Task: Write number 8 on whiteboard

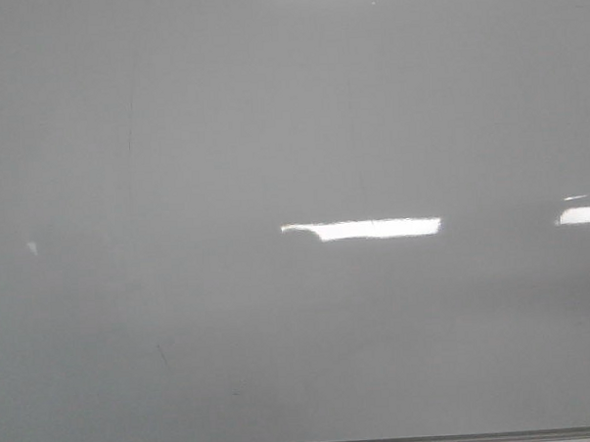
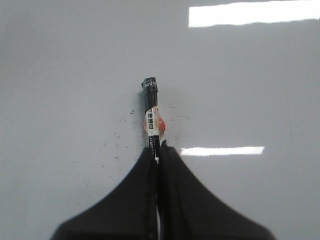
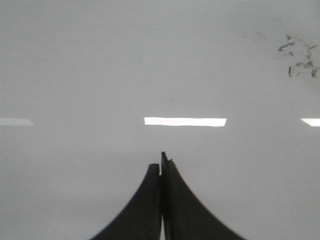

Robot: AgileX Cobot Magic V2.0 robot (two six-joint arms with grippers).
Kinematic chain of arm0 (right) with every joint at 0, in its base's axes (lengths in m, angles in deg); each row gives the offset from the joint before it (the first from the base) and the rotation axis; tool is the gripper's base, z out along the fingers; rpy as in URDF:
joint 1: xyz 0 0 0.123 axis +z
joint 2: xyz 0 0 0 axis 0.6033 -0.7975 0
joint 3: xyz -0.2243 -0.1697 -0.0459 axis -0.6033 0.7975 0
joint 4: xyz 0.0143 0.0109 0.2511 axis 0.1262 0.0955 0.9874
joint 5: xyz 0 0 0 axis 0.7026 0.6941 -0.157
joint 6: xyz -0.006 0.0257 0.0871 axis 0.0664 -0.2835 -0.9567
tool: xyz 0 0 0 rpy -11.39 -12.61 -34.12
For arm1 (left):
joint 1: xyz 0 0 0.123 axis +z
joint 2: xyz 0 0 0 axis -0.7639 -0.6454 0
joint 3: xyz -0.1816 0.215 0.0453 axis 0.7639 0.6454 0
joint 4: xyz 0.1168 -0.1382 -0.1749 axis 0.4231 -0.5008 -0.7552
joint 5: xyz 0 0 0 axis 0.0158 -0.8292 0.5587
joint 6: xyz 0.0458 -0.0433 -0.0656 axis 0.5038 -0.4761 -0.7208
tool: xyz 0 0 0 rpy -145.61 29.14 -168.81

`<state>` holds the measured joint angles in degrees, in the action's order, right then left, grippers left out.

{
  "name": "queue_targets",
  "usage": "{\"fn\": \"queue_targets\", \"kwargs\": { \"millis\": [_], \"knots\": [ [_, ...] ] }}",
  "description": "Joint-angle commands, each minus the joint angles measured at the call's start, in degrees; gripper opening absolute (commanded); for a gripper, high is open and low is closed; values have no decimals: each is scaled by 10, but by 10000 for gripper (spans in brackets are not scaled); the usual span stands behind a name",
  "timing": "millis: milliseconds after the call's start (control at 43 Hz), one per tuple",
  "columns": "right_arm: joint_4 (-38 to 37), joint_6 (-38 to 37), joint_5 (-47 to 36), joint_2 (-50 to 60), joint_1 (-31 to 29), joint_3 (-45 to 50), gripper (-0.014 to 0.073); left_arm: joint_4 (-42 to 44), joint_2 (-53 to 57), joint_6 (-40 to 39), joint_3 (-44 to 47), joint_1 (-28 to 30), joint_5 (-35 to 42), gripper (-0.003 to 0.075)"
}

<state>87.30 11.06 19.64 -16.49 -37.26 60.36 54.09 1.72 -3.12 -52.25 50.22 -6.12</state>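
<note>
Left tool faces marker on whiteboard.

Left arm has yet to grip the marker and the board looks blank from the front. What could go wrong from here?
1. If the left gripper pinches the marker only at its rear, pressing on the whiteboard may tilt it or make it slip.
2. Old specks around the marker and smudges near the right gripper could clutter the 8.

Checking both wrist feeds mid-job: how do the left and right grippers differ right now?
The left gripper is shut just short of a marker with a black cap, while the right gripper is shut on nothing. Small dark specks dot the whiteboard around the marker; near the right gripper it looks clean, with smudges farther off. Both face the glossy board.
</note>
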Motion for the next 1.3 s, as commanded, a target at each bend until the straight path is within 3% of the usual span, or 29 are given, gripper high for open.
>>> {"fn": "queue_targets", "kwargs": {
  "millis": [0, 116, 302, 535, 884, 1279],
  "knots": [
    [0, -1, -75, 10, -2, -1, -69, -3, 7, -5, 7, -2, 51, -21],
    [0, -1, -87, 10, -2, -10, -69, -3, 7, -5, 3, -2, 72, -21],
    [0, -1, -30, 10, -2, -81, -69, -3, 6, -5, -61, -2, 50, -21],
    [0, -1, 56, -29, -2, -218, -69, -3, -27, -5, -202, -2, -42, -21],
    [0, -1, 188, -170, -2, -379, -69, -9, -163, -5, -387, -2, -198, -21],
    [0, -1, 236, -271, -2, -395, -69, -9, -258, -5, -402, -2, -279, -21]
  ]
}}
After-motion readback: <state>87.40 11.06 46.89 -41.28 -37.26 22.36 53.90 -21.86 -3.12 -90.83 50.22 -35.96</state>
